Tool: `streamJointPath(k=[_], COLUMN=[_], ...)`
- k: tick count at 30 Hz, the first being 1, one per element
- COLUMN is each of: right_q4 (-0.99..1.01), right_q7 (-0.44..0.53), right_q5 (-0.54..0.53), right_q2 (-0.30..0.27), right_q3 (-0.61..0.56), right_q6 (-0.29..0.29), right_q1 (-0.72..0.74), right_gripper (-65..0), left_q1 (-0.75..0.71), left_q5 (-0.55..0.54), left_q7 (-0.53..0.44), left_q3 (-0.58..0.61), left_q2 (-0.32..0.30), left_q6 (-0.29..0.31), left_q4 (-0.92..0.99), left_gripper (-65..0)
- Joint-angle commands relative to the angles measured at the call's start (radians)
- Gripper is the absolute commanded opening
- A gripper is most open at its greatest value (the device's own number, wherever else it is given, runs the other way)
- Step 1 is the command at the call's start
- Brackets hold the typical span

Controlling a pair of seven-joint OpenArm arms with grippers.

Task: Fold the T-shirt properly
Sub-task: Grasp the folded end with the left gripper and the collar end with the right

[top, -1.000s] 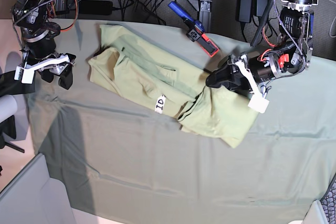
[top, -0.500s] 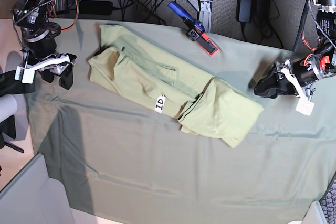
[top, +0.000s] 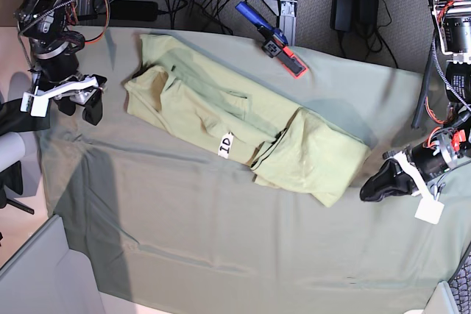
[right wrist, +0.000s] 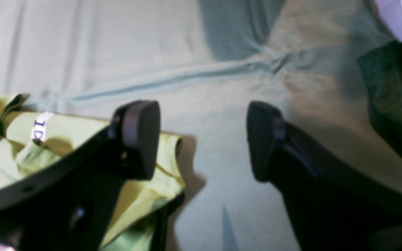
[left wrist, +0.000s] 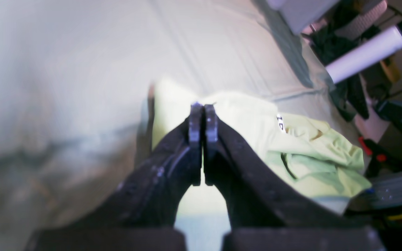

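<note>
T-shirt (top: 243,126) lying lengthwise and partly folded on the tablecloth (top: 221,240), lower portion doubled over, neck tag up. Left pincer (top: 374,187) closed on nothing, just off the folded end. Right pincer (top: 81,104) wide apart, empty, beside the collar end. Next fold: part the left pincer first, take both layers at the edge, lift low, lay flat without dragging.

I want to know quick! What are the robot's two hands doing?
Left gripper: shut, holding nothing.
Right gripper: open, empty, beside the T-shirt.

Base overhead; wrist views low, close; all share T-shirt (top: 243,126).
</note>
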State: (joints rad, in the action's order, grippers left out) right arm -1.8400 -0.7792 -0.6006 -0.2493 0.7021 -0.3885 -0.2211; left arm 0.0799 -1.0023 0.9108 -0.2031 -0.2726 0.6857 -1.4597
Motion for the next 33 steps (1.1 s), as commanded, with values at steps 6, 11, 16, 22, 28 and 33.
streamJointPath(k=[6, 11, 16, 22, 28, 33], right_q4=[-0.015, -0.015, -0.015, -0.015, -0.015, -0.015], right_q7=[0.027, 0.015, 0.012, 0.012, -0.058, -0.059], right_q5=[-0.009, -0.009, -0.009, -0.010, -0.153, -0.211], right_q2=[-0.016, -0.016, -0.016, -0.016, -0.008, 0.059], right_q3=[0.006, 0.006, 0.006, 0.006, 0.006, 0.006], right_q6=[0.008, 0.008, 0.008, 0.008, -0.018, -0.045], right_q1=[0.007, 0.007, 0.006, -0.010, -0.048, -0.135], right_gripper=[-26.4, -26.4, -26.4, -26.4, -26.4, -26.4], left_q1=[0.053, 0.058, 0.069, 0.126, 0.136, 0.136], left_q5=[0.090, 0.187, 0.307, 0.319, 0.247, 0.141], left_q7=[-0.066, -0.126, -0.229, -0.283, -0.228, -0.145], left_q3=[0.161, 0.255, 0.268, 0.268, 0.268, 0.268], left_q2=[0.030, 0.057, 0.082, 0.081, 0.081, 0.081], left_q6=[0.012, 0.012, 0.012, 0.012, 0.012, 0.012], left_q4=[-0.010, -0.008, 0.060, 0.281, 0.301, 0.235], left_gripper=[-65.0, -65.0, -65.0, -65.0, -65.0, -65.0])
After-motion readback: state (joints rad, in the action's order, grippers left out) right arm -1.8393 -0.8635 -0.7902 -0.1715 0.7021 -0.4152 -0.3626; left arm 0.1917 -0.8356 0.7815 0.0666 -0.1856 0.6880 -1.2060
